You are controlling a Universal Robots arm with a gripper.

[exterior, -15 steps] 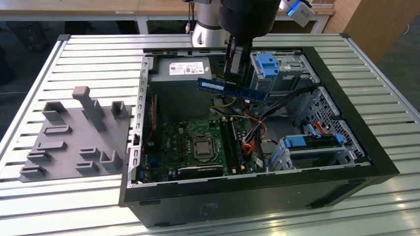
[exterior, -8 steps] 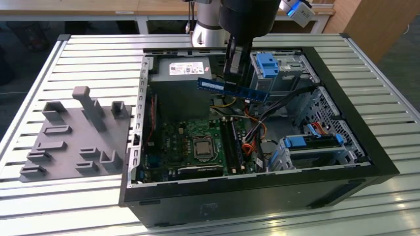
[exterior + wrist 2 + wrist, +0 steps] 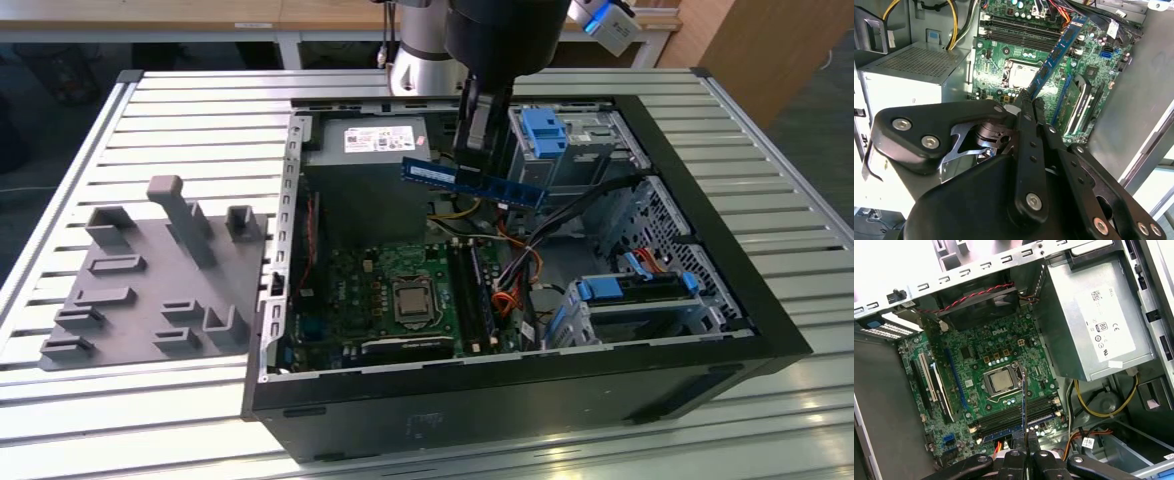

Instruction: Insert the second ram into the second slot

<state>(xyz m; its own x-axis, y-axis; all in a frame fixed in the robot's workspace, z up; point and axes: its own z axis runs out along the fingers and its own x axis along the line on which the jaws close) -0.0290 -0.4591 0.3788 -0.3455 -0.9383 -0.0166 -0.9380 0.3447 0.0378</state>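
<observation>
The second ram (image 3: pixel 477 181) is a thin blue stick with a white label, and my gripper (image 3: pixel 475 160) is shut on it. It hangs tilted in the air above the open computer case (image 3: pixel 534 370), over the back part of the green motherboard (image 3: pixel 387 310). In the second wrist view the ram (image 3: pixel 1058 52) juts out from my black fingertips (image 3: pixel 1026 107). In the first wrist view the ram (image 3: pixel 1024 400) appears edge-on, crossing over the row of long dark memory slots (image 3: pixel 1014 417) beside the processor socket (image 3: pixel 1001 382). It does not touch the slots.
A silver power supply (image 3: pixel 380 140) fills the case's back corner. Chunky blue drive-bay clips (image 3: pixel 547 130) sit at the exterior view's right, with orange and black cables (image 3: pixel 514 265) between them and the board. A grey fixture (image 3: pixel 147 270) stands on the slatted table (image 3: pixel 160 400).
</observation>
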